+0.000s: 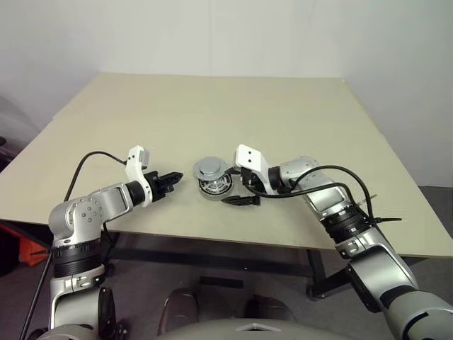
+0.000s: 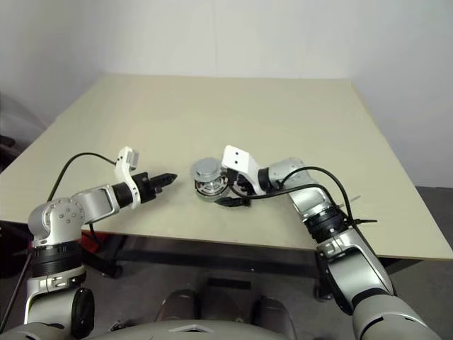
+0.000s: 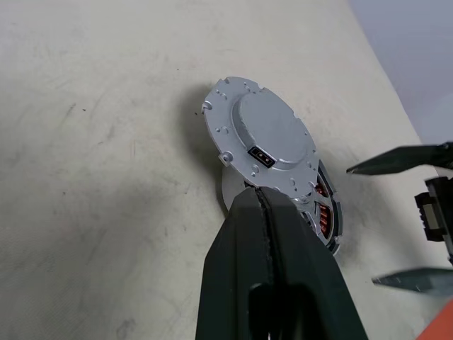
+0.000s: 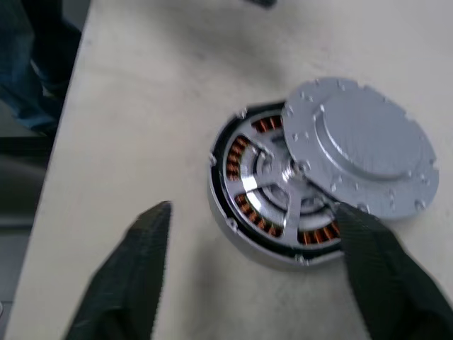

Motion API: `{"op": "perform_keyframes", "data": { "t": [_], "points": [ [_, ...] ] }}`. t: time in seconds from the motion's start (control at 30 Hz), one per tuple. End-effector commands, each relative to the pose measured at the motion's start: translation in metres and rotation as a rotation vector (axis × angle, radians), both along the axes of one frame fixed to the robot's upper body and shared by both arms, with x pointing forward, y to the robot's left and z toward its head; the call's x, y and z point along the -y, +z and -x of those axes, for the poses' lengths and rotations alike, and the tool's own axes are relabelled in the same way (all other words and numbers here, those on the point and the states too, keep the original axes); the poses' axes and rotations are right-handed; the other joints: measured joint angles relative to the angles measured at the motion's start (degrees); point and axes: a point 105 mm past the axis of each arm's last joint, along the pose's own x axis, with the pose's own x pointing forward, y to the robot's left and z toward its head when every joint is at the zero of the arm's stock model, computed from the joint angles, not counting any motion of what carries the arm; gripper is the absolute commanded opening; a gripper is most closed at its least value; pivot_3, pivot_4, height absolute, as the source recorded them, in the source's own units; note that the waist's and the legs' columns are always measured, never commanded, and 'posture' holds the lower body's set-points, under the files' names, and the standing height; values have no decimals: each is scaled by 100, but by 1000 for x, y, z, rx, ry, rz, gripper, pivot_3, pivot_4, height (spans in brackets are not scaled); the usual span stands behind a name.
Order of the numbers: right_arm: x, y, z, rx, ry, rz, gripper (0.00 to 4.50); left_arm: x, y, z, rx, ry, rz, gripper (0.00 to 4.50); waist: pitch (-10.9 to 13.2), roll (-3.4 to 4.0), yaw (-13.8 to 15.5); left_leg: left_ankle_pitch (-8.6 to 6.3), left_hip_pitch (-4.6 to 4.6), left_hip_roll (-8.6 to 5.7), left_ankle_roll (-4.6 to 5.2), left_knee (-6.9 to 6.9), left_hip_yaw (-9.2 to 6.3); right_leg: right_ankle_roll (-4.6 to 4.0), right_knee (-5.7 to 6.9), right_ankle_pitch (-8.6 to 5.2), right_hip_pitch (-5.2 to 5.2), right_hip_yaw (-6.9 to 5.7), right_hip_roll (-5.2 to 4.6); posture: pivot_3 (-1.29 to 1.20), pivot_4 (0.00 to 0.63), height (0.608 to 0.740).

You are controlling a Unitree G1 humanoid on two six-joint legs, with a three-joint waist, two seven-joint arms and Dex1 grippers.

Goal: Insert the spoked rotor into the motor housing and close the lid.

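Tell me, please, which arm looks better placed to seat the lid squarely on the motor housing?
Probably the right. Its gripper stands open, fingers either side of the round dark housing with copper windings, where the silver round lid sits off-centre. The left gripper is shut, off to one side.

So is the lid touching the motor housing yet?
Touching. In the right wrist view the lid lies tilted and off-centre, overlapping the motor housing, leaving the spoked rotor exposed.

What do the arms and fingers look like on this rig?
Silver-grey metal arms with black ribbed joint bands. White wrist brackets, each trailing a loose black cable. Left gripper and right gripper each have two black tapered fingers with a textured surface. No markings legible.
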Motion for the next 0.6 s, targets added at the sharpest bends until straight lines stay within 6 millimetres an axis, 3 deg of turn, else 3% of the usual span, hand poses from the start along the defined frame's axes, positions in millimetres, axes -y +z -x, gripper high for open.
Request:
{"op": "perform_keyframes", "data": {
  "t": [0.03, 0.27, 0.6],
  "points": [
    [-2, 18, -4, 68, 26, -20, 2875, -6, 11, -2, 49, 22, 2, 0, 0, 0, -1, 0, 0, 0, 0, 0, 0, 0, 0, 0, 0, 0, 0, 0, 0, 740],
    [-4, 27, 6, 44, 74, -57, 409, -6, 10, -3, 46, 24, 3, 0, 0, 0, 1, 0, 0, 0, 1, 1, 0, 0, 0, 0, 1, 0, 0, 0, 0, 740],
    [-13, -3, 12, -106, 38, -60, 409, -10, 10, -3, 41, 33, -3, 0, 0, -1, -1, 0, 2, 1, 0, 2, -1, -1, 2, 0, 2, 0, 0, 0, 0, 740]
  ]
}}
